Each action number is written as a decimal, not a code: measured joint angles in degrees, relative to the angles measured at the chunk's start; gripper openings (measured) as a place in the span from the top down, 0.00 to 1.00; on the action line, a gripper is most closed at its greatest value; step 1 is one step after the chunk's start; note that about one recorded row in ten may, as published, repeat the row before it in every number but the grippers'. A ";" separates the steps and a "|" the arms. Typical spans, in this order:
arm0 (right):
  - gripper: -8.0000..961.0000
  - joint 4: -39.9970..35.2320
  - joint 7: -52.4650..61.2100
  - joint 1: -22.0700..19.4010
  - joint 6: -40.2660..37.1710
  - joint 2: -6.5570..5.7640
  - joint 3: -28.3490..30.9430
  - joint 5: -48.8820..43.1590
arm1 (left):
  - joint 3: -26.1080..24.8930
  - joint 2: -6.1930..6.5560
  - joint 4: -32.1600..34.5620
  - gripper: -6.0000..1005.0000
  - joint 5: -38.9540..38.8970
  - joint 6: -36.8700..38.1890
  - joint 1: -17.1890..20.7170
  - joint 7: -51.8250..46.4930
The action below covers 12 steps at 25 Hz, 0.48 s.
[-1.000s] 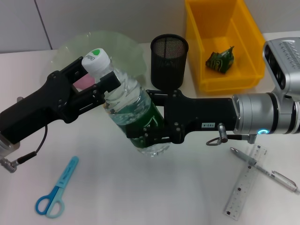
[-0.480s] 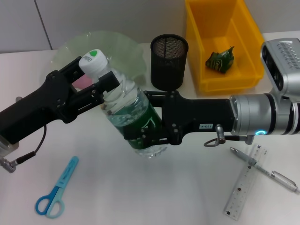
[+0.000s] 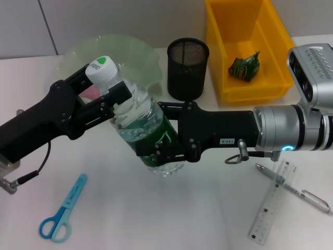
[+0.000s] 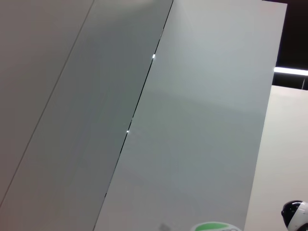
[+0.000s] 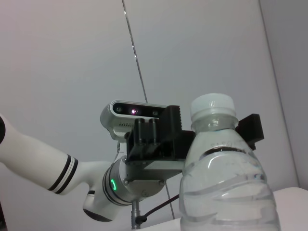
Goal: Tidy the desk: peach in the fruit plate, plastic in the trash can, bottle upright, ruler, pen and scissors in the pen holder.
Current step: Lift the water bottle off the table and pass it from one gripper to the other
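White desk (image 3: 171, 219), both grippers clamp bottle (image 3: 143, 127)

You will see a bottle (image 3: 148, 133) of clear, glossy ribbed plastic with a green film label and a smooth white cap. Both the left gripper (image 3: 112, 99) and the right gripper (image 3: 156, 143) have matt black plastic housings; the right arm's wrist section is brushed silver metal. The pen holder (image 3: 187, 67) is black wire mesh. The trash can (image 3: 276, 47) is glossy yellow plastic. The fruit plate (image 3: 135, 57) is translucent pale green. The desk (image 3: 156, 219) surface is smooth matt white. The ruler (image 3: 270, 205) looks like clear plastic, and the scissors (image 3: 62, 211) have blue plastic handles.
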 joint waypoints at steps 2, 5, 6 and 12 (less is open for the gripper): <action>0.17 0.00 -0.01 0.00 0.00 0.00 0.00 0.00 | 0.00 -0.01 -0.05 0.19 0.00 0.17 0.01 0.19; 0.17 0.00 -0.01 0.00 -0.02 0.00 0.00 0.00 | 0.00 -0.01 -0.06 0.19 0.00 0.19 0.03 0.25; 0.17 -0.01 -0.02 -0.01 -0.05 0.00 0.00 0.00 | 0.00 -0.01 -0.07 0.19 0.00 0.19 0.06 0.27; 0.17 -0.14 -0.02 -0.09 -0.29 0.00 0.00 0.00 | 0.00 -0.01 -0.08 0.27 0.00 0.19 0.10 0.28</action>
